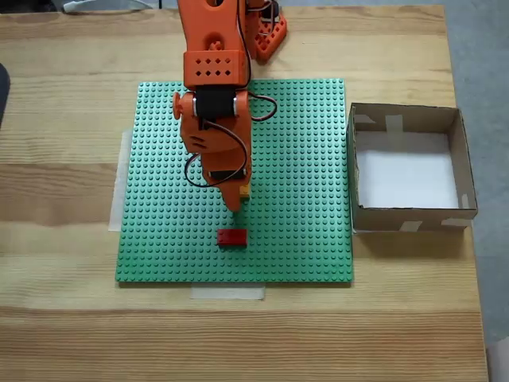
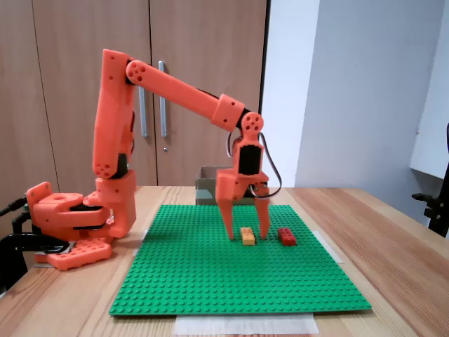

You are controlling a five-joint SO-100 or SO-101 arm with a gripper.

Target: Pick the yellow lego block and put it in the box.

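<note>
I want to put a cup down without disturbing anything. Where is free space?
Free: the wood in front of the green plate, and the wood on the plate's left in the overhead-like fixed view. Crowded: mid-plate, where the open fingers straddle the yellow block by the red brick; the box borders the right.

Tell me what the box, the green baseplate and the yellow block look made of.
The box: brown cardboard, matte, raw cut edges, pale tape strips, white bottom. The green baseplate: likely moulded plastic, with even rows of studs. The yellow lego block: seemingly hard plastic, studded, lying between the open end effector's fingers.
</note>
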